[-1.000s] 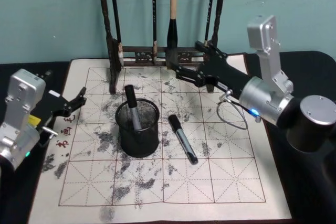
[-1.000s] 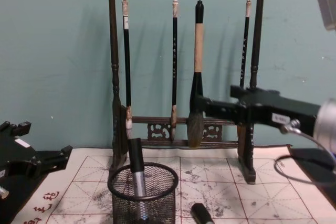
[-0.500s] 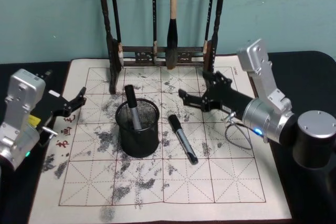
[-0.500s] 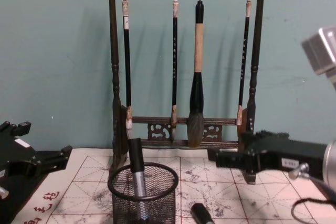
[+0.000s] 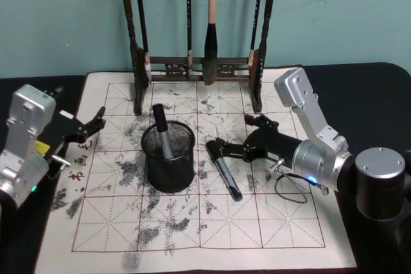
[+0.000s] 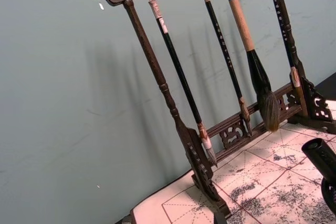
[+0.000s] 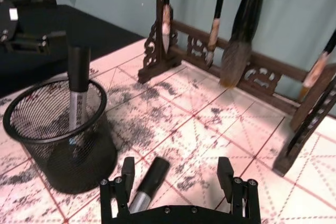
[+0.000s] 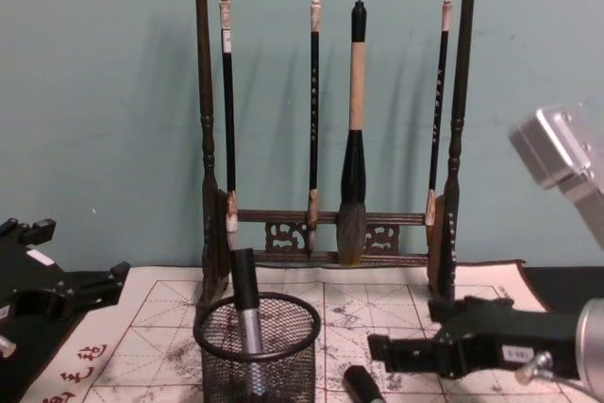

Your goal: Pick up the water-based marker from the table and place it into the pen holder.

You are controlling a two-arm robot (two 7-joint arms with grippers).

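Right gripper [image 5: 232, 133] is low over the table [image 5: 270, 222], jaws released and wide. The water-based marker [image 5: 223, 170] lies flat on it, cap end between them, ungrasped — just beside the pen holder [image 5: 168, 158], which holds another marker [image 5: 160, 131]. Left gripper [image 5: 82, 138] is parked at the table's left side — jaws spread.

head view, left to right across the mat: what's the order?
Order: left gripper, open → pen holder → loose marker. The right gripper, open, hangs over that marker's far end and overlaps it, so it's unranked.
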